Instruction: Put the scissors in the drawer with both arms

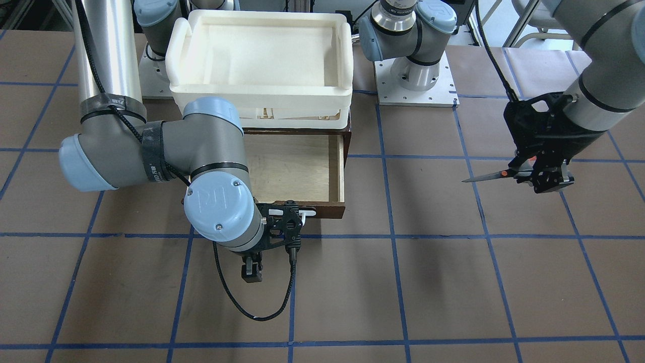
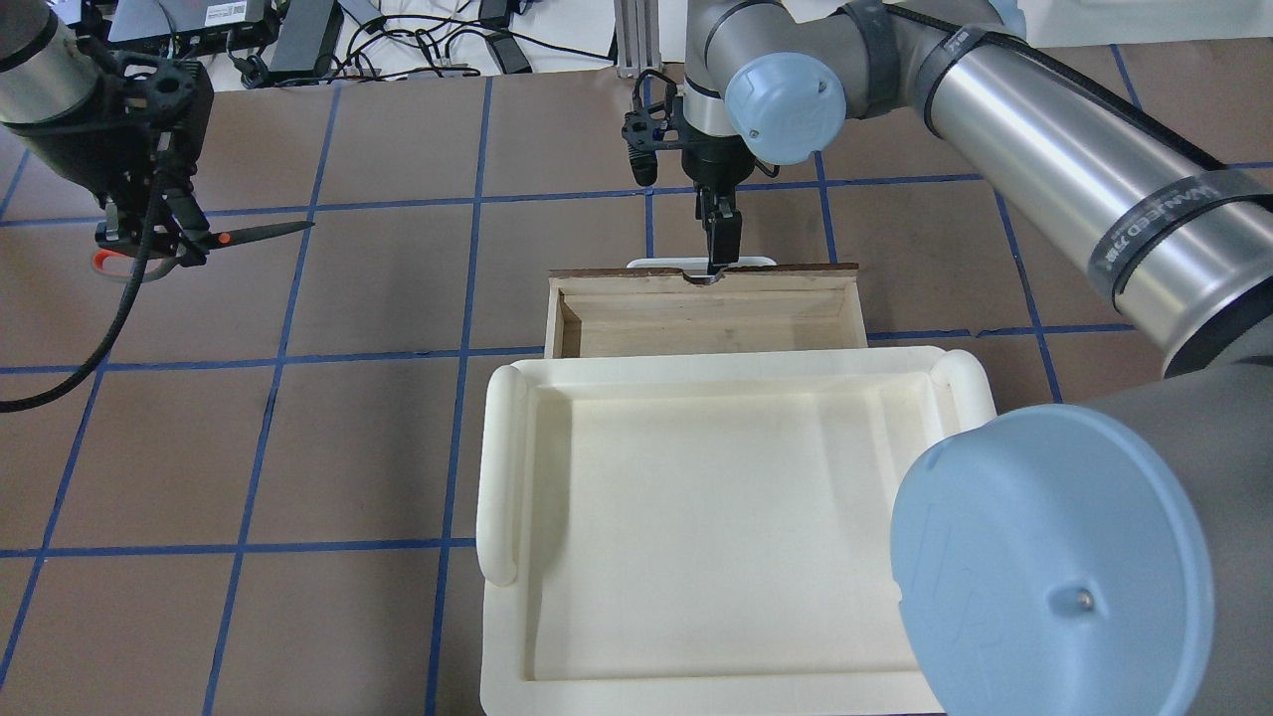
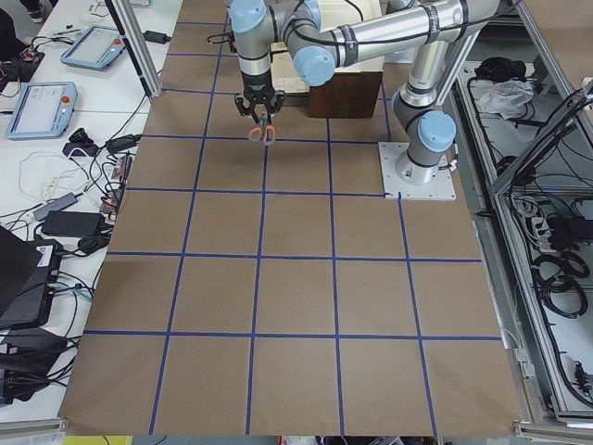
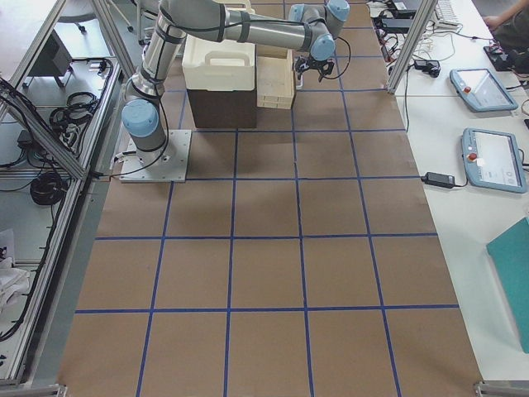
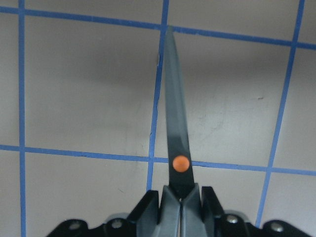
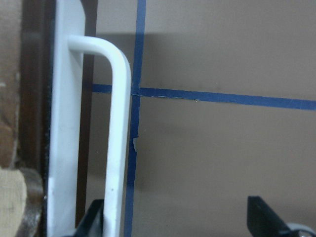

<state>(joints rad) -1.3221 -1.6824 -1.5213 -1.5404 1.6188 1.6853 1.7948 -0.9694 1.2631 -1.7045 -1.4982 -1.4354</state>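
Note:
My left gripper [image 1: 546, 176] is shut on the scissors [image 1: 491, 175] and holds them above the table, off to the drawer's side. The dark blades [image 2: 254, 233] are closed and point level toward the drawer; the left wrist view shows the orange pivot dot [image 5: 180, 163]. The dark brown drawer [image 1: 338, 171] is pulled out, its pale plywood floor [image 2: 696, 323] bare. My right gripper [image 2: 718, 254] is at the white bar handle [image 6: 118, 148]. Its fingers [image 6: 266, 217] stand wide apart, with the bar next to one of them.
A white plastic tray [image 2: 502, 467] sits on top of the cabinet, behind the open drawer. My right arm's wrist [image 1: 216, 201] hangs over the drawer's front corner. Brown table paper with blue tape lines [image 1: 393, 237] lies all around.

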